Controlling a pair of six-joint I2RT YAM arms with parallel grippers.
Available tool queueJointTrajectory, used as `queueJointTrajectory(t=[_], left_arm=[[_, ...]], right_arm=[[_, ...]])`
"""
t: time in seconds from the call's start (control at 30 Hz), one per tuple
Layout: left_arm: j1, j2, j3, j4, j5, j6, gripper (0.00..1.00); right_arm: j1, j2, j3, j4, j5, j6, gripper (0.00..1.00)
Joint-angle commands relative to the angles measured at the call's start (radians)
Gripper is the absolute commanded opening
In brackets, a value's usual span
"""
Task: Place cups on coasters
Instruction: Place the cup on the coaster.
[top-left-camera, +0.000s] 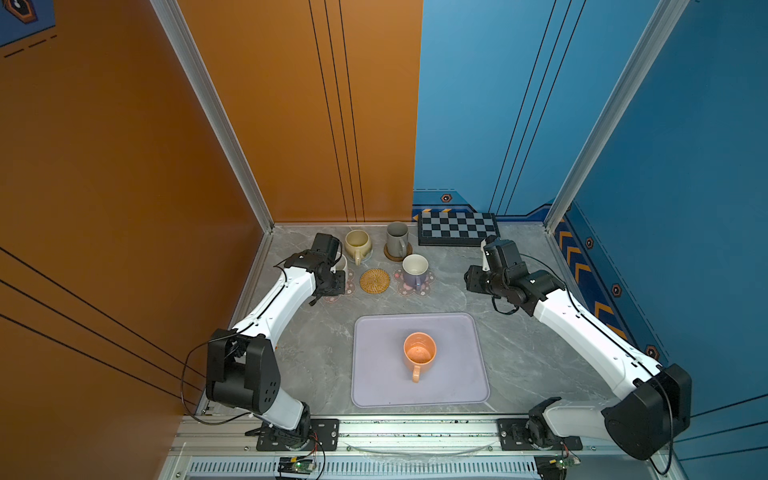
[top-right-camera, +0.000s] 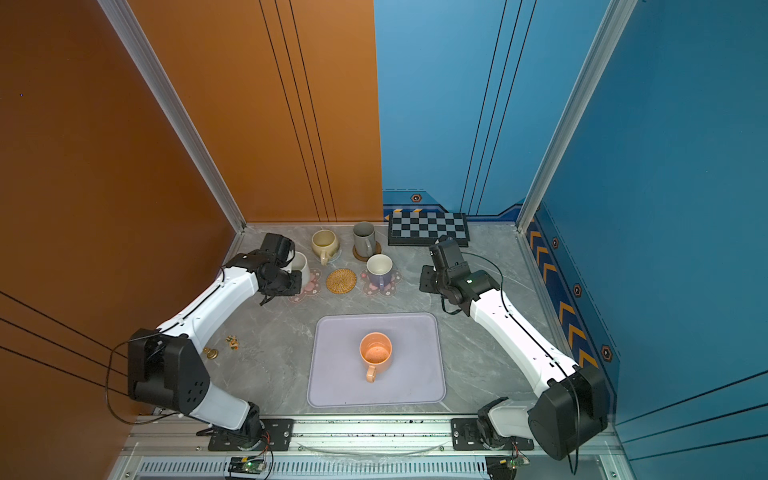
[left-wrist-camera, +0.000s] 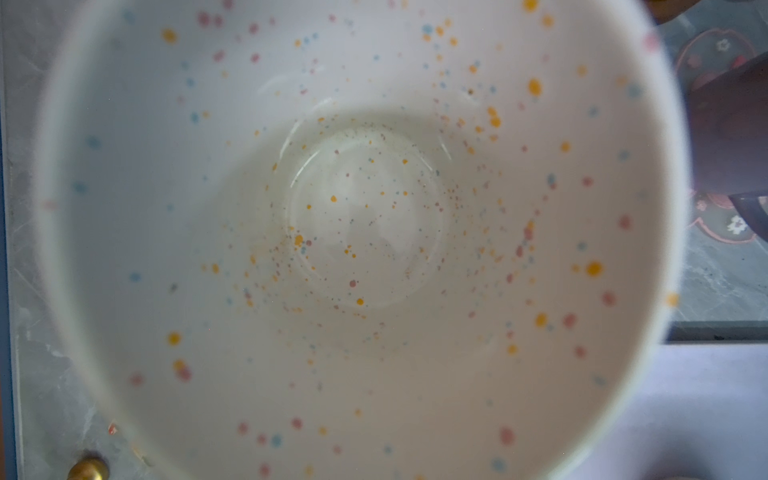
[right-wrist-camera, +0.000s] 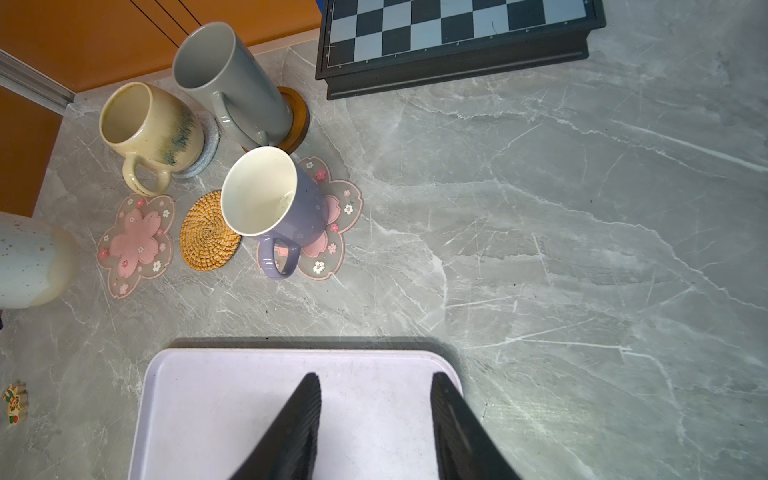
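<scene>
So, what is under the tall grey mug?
A brown ringed coaster. Only its edge shows beside the grey mug; the mug's base covers its middle.

grey mug (right-wrist-camera: 232, 83) on brown coaster (right-wrist-camera: 300, 120) | lavender mug (right-wrist-camera: 291, 212) on pink coaster (right-wrist-camera: 345, 203) | orange mug (top-left-camera: 419, 353) upright on tray (top-left-camera: 374, 374)

Your left arm (top-left-camera: 286, 297) reaches from its near-left base to the far left, wrist bent downward. The left gripper (top-right-camera: 296, 279) is clamped on the white speckled mug (top-right-camera: 301, 262). Your right arm (top-left-camera: 582, 328) stretches toward the far right. The right gripper (right-wrist-camera: 374, 376) points downward, jaws parted, holding nothing.
</scene>
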Motion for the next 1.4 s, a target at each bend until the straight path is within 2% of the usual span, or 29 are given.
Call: queueJointTrajectory(t=[0.0,0.37,1.37], left_arm=[[0.011,0.013,0.007,0.121,-0.026,0.029,0.0],[0.031,0.068,-0.037,0.22,-0.046,0.013,0.0],[0.055,0.2,0.011,0.286,-0.05,-0.026,0.0]], right_arm=[[-0.003,0.013,0.032,-0.025,0.01,0.008,0.46],[-0.005,0.038,0.052,-0.03,0.003,0.005,0.46],[-0.005,0.156,0.124,-0.033,-0.049,-0.003,0.46]])
